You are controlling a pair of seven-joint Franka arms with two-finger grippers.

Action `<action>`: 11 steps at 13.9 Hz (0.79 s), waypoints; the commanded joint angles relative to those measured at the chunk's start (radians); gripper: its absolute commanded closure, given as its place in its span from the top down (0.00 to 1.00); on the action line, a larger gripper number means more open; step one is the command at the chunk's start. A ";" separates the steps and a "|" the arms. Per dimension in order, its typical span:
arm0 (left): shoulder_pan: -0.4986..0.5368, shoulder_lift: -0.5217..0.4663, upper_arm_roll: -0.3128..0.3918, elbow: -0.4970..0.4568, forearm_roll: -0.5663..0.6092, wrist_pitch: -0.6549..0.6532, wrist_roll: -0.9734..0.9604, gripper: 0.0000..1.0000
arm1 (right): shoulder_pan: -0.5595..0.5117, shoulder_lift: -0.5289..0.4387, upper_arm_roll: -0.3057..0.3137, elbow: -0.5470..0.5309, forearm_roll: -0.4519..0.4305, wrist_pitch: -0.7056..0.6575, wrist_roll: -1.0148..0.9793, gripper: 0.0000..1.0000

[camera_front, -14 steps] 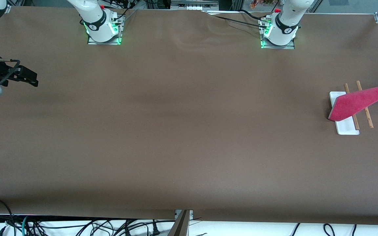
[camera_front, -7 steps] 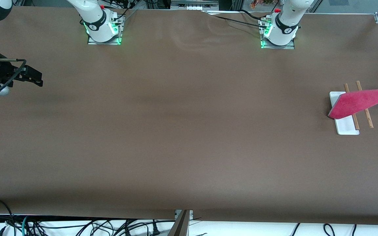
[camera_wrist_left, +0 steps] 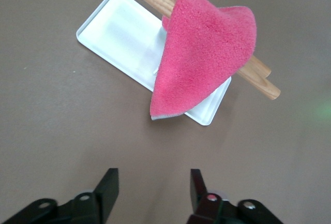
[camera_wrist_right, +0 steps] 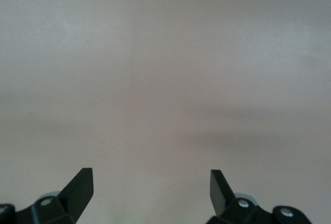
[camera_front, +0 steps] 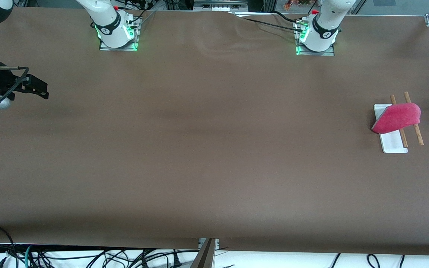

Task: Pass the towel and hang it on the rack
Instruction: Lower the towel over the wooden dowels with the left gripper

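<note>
Front view, one moment. Item: towel [camera_front: 397,118], pink-red, fuzzy, draped across both brown rods of the rack [camera_front: 393,143], one corner hanging down over the white base; not held by either gripper. Location: on the table [camera_front: 214,149] toward the left arm's end. Left wrist view showed the same towel [camera_wrist_left: 201,53] folded over the rods, its lower tip reaching the edge of the white base [camera_wrist_left: 119,32]. Left gripper [camera_wrist_left: 152,190]: fingers spread apart, nothing between them, over bare table just beside the rack. Right gripper [camera_front: 37,88]: at the right arm's end of the table, waiting; right wrist view showed its fingers [camera_wrist_right: 80,185] spread wide over bare table, holding nothing.
</note>
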 commanded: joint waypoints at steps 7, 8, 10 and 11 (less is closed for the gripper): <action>-0.085 -0.068 -0.006 0.071 0.024 -0.010 -0.135 1.00 | 0.003 0.020 -0.002 0.038 0.014 -0.008 -0.014 1.00; -0.101 -0.084 -0.008 0.069 0.021 -0.023 -0.221 1.00 | 0.003 0.020 -0.002 0.038 0.014 -0.006 -0.014 1.00; -0.153 -0.121 -0.009 0.067 0.016 -0.072 -0.389 1.00 | 0.005 0.020 -0.001 0.040 0.014 -0.005 -0.014 1.00; -0.182 -0.138 -0.009 0.067 0.016 -0.098 -0.455 1.00 | 0.005 0.020 -0.002 0.038 0.015 -0.006 -0.013 1.00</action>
